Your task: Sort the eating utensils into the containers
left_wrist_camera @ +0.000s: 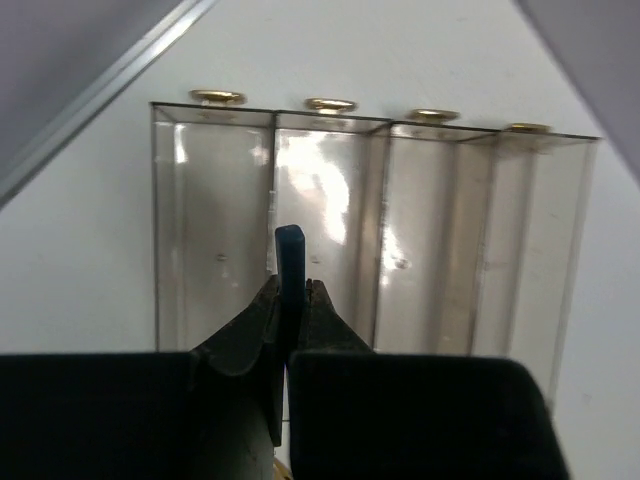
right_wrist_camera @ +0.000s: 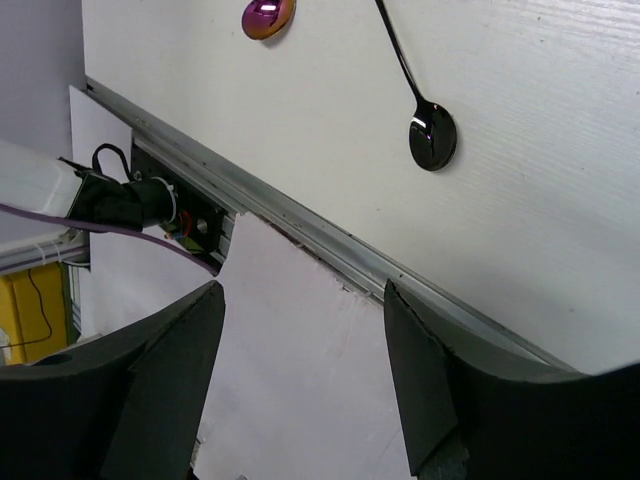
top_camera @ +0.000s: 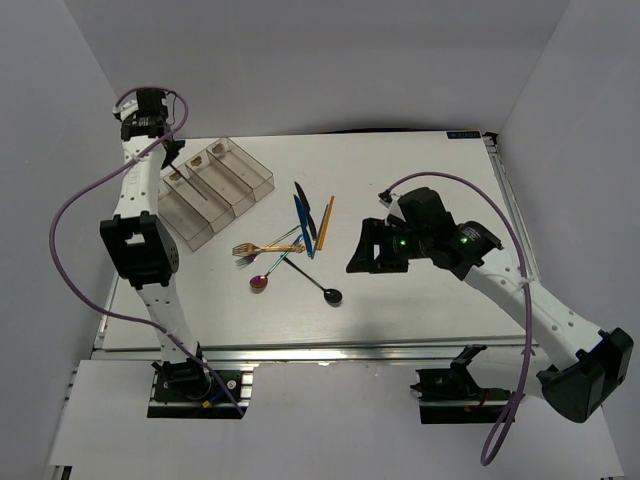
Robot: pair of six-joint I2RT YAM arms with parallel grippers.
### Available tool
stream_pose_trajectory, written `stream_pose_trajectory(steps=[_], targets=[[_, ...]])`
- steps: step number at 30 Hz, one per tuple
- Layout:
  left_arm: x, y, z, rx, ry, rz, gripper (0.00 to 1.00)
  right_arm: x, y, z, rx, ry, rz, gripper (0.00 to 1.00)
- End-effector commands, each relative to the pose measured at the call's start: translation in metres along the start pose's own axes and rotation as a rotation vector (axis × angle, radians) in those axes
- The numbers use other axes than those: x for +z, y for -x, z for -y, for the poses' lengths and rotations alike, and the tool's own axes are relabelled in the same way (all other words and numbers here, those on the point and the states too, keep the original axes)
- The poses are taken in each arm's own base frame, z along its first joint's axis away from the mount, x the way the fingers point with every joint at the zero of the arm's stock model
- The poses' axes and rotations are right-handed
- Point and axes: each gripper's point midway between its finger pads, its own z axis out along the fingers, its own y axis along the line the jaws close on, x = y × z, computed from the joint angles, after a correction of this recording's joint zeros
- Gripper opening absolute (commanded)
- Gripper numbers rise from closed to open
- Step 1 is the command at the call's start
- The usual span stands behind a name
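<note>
Left claw (left_wrist_camera: 291, 292) is pinching a slim blue knife (left_wrist_camera: 290, 250) over the tray (left_wrist_camera: 575, 230), blade running parallel to its compartments and pointing at a dividing wall, while right claw (right_wrist_camera: 302, 330) is hanging spread, empty, well apart from the tray.

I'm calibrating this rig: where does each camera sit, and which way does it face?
Top external: above the near edge, looking down on the table; left arm, right arm show.
Left wrist: faces the organiser tray; left gripper shut on a blue utensil.
Right wrist: faces the table's near edge; right gripper open.
Shared: black spoon, top and right wrist.
</note>
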Motion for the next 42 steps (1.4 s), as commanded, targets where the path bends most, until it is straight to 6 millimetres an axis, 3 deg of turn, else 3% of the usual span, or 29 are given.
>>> stream_pose_trajectory(steps=[1, 4, 6, 8, 13, 23, 27, 28, 30, 31, 32, 34, 35, 37, 39, 40, 41, 42], targets=[[-0.001, 0.001, -0.054, 0.077, 0.234, -0.023, 0.0, -0.007, 0.0, 0.004, -0.027, -0.031, 0.014, 0.71], [0.015, -0.011, -0.079, 0.024, 0.295, -0.043, 0.0, -0.01, 0.003, 0.011, -0.042, -0.079, 0.02, 0.72], [0.014, -0.014, -0.085, 0.01, 0.289, -0.035, 0.0, -0.011, 0.007, 0.014, -0.046, -0.098, 0.038, 0.72], [0.027, -0.022, -0.088, 0.004, 0.274, -0.042, 0.0, -0.012, 0.01, 0.015, -0.043, -0.116, 0.053, 0.72], [0.062, -0.043, -0.087, -0.005, 0.232, -0.119, 0.0, -0.016, 0.015, 0.014, -0.014, -0.134, 0.077, 0.72], [0.092, -0.052, -0.089, -0.026, 0.169, -0.171, 0.1, -0.014, 0.013, 0.021, 0.092, -0.179, 0.085, 0.72], [0.091, -0.058, -0.097, -0.025, 0.184, -0.188, 0.41, -0.016, 0.019, 0.017, 0.08, -0.167, 0.108, 0.73], [0.09, -0.059, -0.098, -0.027, 0.186, -0.19, 0.57, -0.015, 0.022, 0.016, 0.072, -0.164, 0.108, 0.73], [0.079, -0.047, -0.092, -0.043, 0.152, -0.156, 0.7, -0.011, 0.027, 0.019, 0.034, -0.184, 0.11, 0.89], [0.074, -0.044, -0.088, -0.047, 0.131, -0.15, 0.85, -0.005, 0.029, 0.024, 0.029, -0.208, 0.095, 0.89], [0.068, -0.039, -0.082, -0.054, 0.102, -0.138, 0.91, -0.004, 0.035, 0.023, 0.012, -0.219, 0.104, 0.89], [0.048, -0.026, -0.07, -0.065, 0.05, -0.119, 0.94, 0.01, 0.044, 0.033, 0.014, -0.277, 0.096, 0.89], [0.037, -0.018, -0.063, -0.069, 0.023, -0.106, 0.98, 0.012, 0.054, 0.029, 0.009, -0.278, 0.108, 0.89], [0.001, -0.016, -0.045, -0.061, -0.025, -0.096, 0.98, 0.033, 0.065, 0.053, 0.026, -0.41, 0.107, 0.89], [-0.029, -0.034, -0.028, -0.008, -0.031, -0.095, 0.98, 0.042, 0.082, 0.068, 0.067, -0.517, 0.161, 0.88], [-0.055, -0.027, -0.03, -0.011, -0.028, -0.043, 0.98, 0.06, 0.083, 0.082, 0.081, -0.569, 0.143, 0.88], [-0.059, -0.044, -0.033, 0.008, -0.027, -0.06, 0.98, 0.065, 0.095, 0.087, 0.085, -0.604, 0.179, 0.86], [-0.071, -0.057, -0.028, 0.015, -0.04, -0.062, 0.98, 0.086, 0.101, 0.093, 0.083, -0.612, 0.18, 0.83]])
